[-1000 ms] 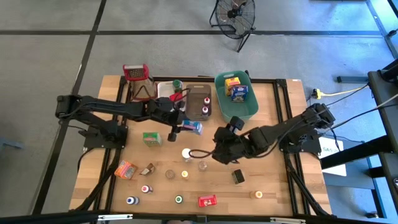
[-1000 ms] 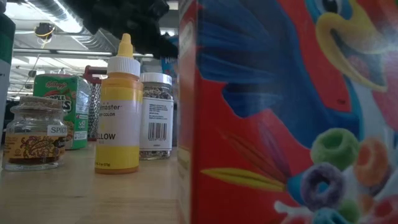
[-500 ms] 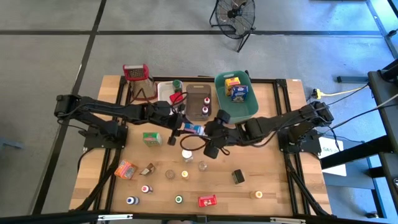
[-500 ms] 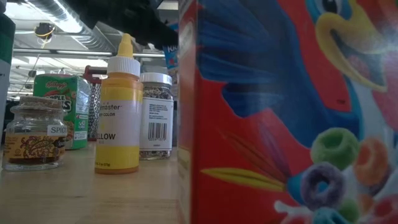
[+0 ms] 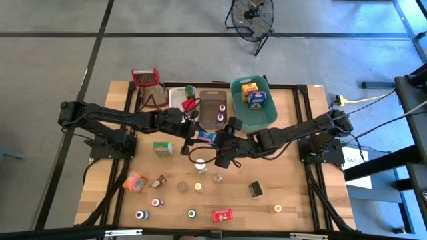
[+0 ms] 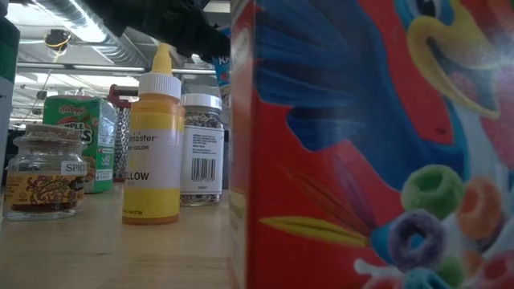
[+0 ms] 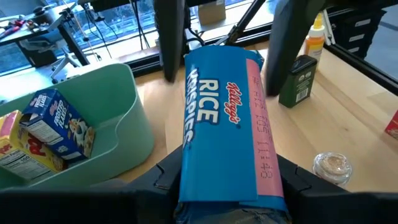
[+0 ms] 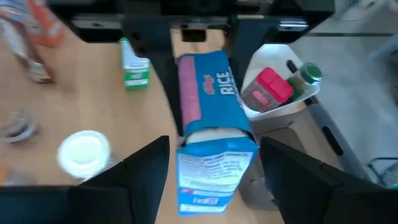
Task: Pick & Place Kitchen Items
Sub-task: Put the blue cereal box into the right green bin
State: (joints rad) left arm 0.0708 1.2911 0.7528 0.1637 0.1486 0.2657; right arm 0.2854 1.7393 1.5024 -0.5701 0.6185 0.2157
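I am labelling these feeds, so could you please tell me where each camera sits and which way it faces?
High view: above, looking down on the table; both arms show.
Low view: at tabletop height, facing a cereal box; a dark arm overhead.
Left wrist view: looks along the Rice Krispies box in the left tool.
Right wrist view: looks past the open right tool.
Both wrist views share that blue box, also seen from above.

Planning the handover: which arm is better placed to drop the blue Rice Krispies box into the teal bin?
Right: its open fingers already flank the box, and the teal bin lies on its side. The left gripper holds the box.
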